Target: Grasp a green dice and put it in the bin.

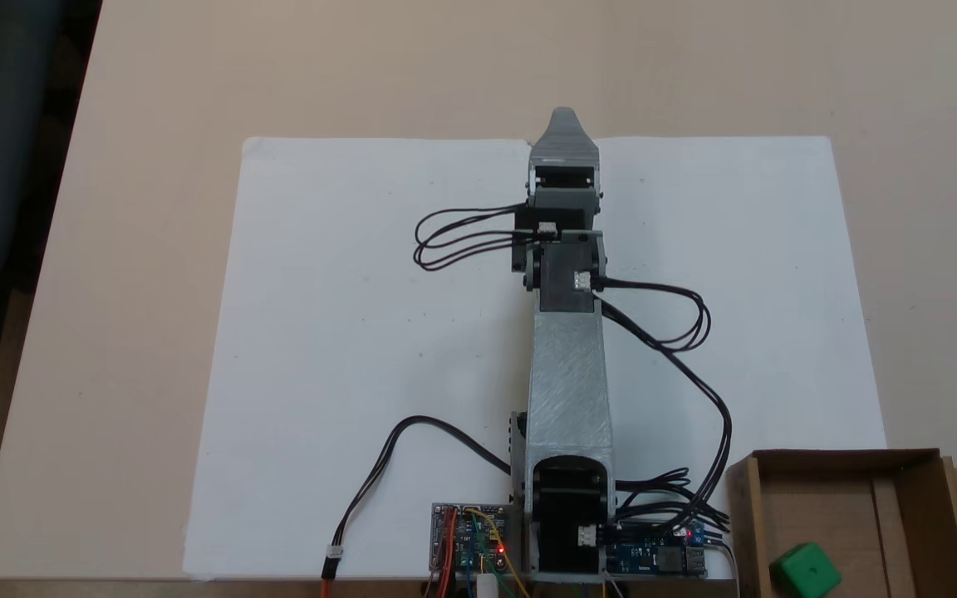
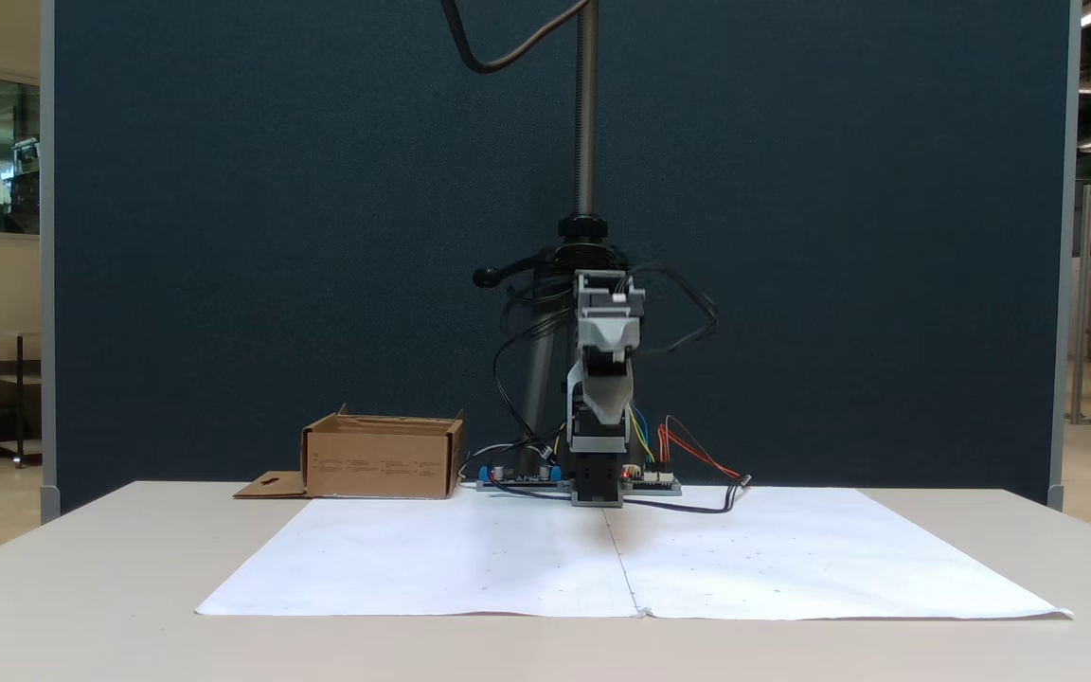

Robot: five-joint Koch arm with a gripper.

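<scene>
While the arm stands stretched along the middle of the scene, the items run as follows, left to right in the fixed view from above.

Counter (image 1: pixel 113 249): pale beige, bare along its left side.

Paper sheets (image 1: pixel 345 349): two white sheets laid edge to edge, covering the centre of the counter.

Black cables (image 1: pixel 453 237): loops hanging off the left of the wrist, with more trailing from its right side towards the base.

Claw (image 1: pixel 563 124): grey, tapering to a single visible tip at the far end of the arm, above the seam between the sheets. The jaws lie one behind the other in both fixed views, so whether they are parted or closed cannot be told. Nothing is seen in them.

Circuit boards (image 1: pixel 468 540): mounted at the arm's base on the near edge, small red lights lit.

Bin (image 1: pixel 910 465): brown cardboard box at the near right corner, its hang-hole flap folded outward on the right.

Green dice (image 1: pixel 805 571): resting on the bin floor, near its left wall, well apart from the claw.

Step in hand: judged from this layout, delivery appears complete. The next move likely calls for no more than settling the arm at rest.
</scene>
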